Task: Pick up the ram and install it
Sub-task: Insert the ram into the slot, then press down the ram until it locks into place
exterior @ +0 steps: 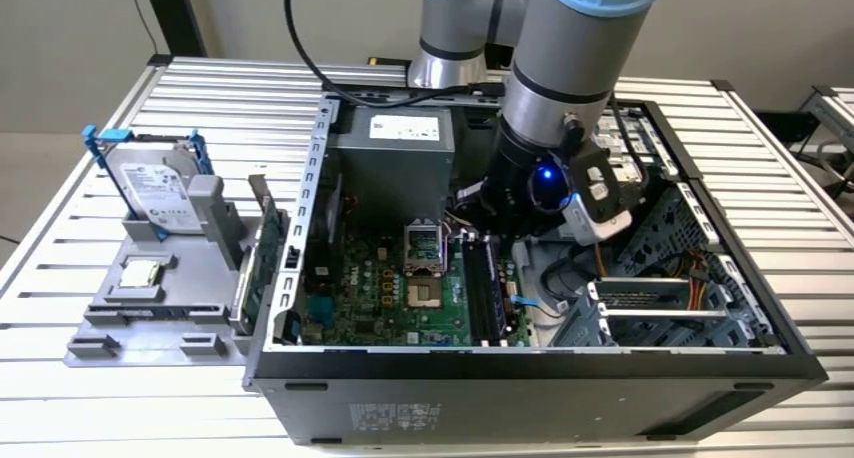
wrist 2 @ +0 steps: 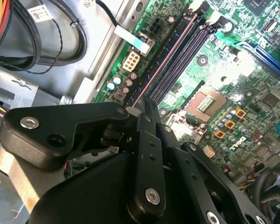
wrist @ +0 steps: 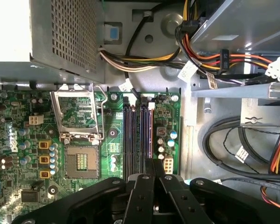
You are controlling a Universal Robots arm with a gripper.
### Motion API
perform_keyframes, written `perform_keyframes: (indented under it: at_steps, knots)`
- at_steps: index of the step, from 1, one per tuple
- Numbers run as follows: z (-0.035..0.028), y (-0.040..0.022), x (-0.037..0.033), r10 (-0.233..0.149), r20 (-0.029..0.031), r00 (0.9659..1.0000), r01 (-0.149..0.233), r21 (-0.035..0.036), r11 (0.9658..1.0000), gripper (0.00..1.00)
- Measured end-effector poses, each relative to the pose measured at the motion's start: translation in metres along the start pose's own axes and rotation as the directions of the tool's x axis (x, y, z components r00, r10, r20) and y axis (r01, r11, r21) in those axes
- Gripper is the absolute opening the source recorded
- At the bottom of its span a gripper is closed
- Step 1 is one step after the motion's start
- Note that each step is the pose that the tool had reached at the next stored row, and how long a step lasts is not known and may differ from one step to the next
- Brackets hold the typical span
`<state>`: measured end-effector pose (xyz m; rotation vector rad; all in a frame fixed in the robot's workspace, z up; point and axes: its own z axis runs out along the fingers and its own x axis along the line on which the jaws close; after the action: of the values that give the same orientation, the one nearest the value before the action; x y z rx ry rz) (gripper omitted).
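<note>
The ram (wrist 2: 165, 60), seen edge-on as a thin stick w/ a copper-tinted upper edge, stands in the outermost of the black memory slots (wrist: 136, 135) on the green motherboard (exterior: 387, 298); its near end runs up between the fingertips of the pincer (wrist 2: 139, 111), which is closed together on it. In the first wrist view the pincer (wrist: 155, 163) sits at the near end of the slots, fingers drawn in tight, the ram (wrist: 150, 133) a thin line along the slot nearest the board's edge.

From the exterior view the arm reaches down into the open PC case (exterior: 747, 308), pincer (exterior: 497, 240) at approx. the case's centre, over the slot bank. The empty CPU socket (exterior: 422, 248) w/ its raised metal frame lies at 9 o'clock from the pincer; the grey power supply (exterior: 394, 143) at 11 o'clock. Bundled cables (wrist: 210, 51) cross the drive bay.

Outside the case, at 9 o'clock, a grey parts holder (exterior: 147, 318) on the slatted counter (exterior: 80, 398) carries a hard drive (exterior: 147, 193) in a blue bracket, a small silver processor chip (exterior: 142, 274) and a green expansion card (exterior: 267, 253) standing upright.
</note>
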<state>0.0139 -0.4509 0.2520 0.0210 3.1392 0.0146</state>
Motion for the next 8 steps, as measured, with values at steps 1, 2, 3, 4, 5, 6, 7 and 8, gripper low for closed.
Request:
perform_keyframes:
  at_steps: [1, 2, 3, 4, 5, 6, 7, 8]
  knots:
    - [0.0, 0.0, 0.0, -0.001, -0.0003, 1.0, 0.001, -0.0144, 0.9999, 0.0]
    - [0.0, 0.0, 0.0, -0.001, -0.0004, 1.0, 0.001, -0.0205, 0.9998, 0.0]
    - [-0.0001, 0.0, 0.0001, -0.002, -0.0004, 1.0, 0.002, -0.0217, 0.9998, 0.0]
    - [0.0, 0.0, 0.0, -0.005, -0.0004, 1.0, 0.005, -0.0219, 0.9997, 0.0]
    - [0.0, 0.0, 0.0, -0.014, -0.0004, 0.9999, 0.014, -0.0221, 0.9997, 0.0]
    - [0.0001, 0.0, 0.0, -0.028, -0.0004, 0.9996, 0.028, -0.0222, 0.9994, 0.0]
    - [0.0001, 0.0, 0.0, -0.043, -0.0004, 0.9991, 0.043, -0.0223, 0.9988, 0.0]
    - [0.0001, 0.0, 0.0, -0.061, -0.0002, 0.9981, 0.061, -0.0223, 0.9979, 0.0]
